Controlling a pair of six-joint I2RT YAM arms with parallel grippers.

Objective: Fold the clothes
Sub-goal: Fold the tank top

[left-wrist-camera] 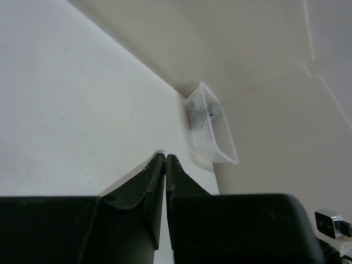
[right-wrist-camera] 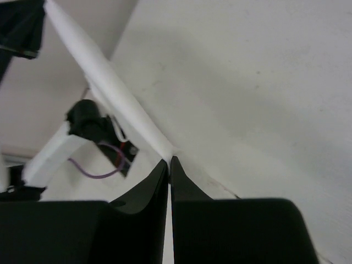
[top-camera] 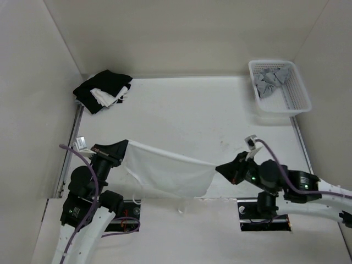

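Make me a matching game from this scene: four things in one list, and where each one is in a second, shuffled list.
Things
1. white top
2. basket
3. grey cloths
4. black-and-white heap

Places
A. far left corner
B. stretched between the left gripper and the right gripper
C. far right corner
D. inside the basket

Pairs: 1-B, 2-C, 3-D, 4-A
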